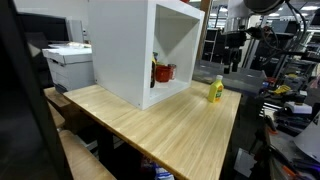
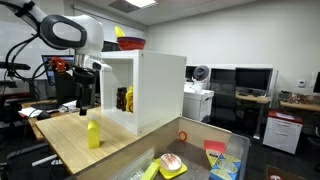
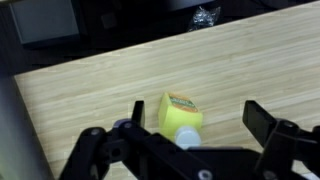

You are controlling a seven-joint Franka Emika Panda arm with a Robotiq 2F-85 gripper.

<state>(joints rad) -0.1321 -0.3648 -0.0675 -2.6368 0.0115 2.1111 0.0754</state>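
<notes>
Gripper [image 3: 197, 118] is spread wide with nothing between the pads, and we see both fingers [image 3: 137, 115] flanking the yellow bottle [image 3: 180, 112] from above in the wrist view. In both exterior views the gripper [image 1: 233, 50] [image 2: 85, 93] hangs clear above the bottle, no contact. The yellow bottle [image 1: 216, 90] [image 2: 93, 133] stands upright on the wooden table [image 1: 170, 125], near the table's far edge and just outside the open face of the white cabinet [image 1: 140, 50], apart from it. It looks like a plastic squeeze bottle with a pale cap on top and a label on the side. We judge it light, with somewhat soft walls that give under a hard pinch, and smooth enough to slip. It is tall and narrow, so a sideways nudge could tip it. We can't tell how full it is. We'd say the best hold is across the body at mid-height or a bit lower, with the pads on the flatter faces and moderate force. We'd avoid the cap and the tapering shoulder. Inside the cabinet sit a few red and yellow items [image 1: 162, 72], too small to name. A bowl [image 2: 130, 42] rests on the cabinet's top. A white box [image 1: 68, 62] sits behind, off the table. A bin of toys [image 2: 200, 160] is in the foreground of an exterior view, well away from the arm.
</notes>
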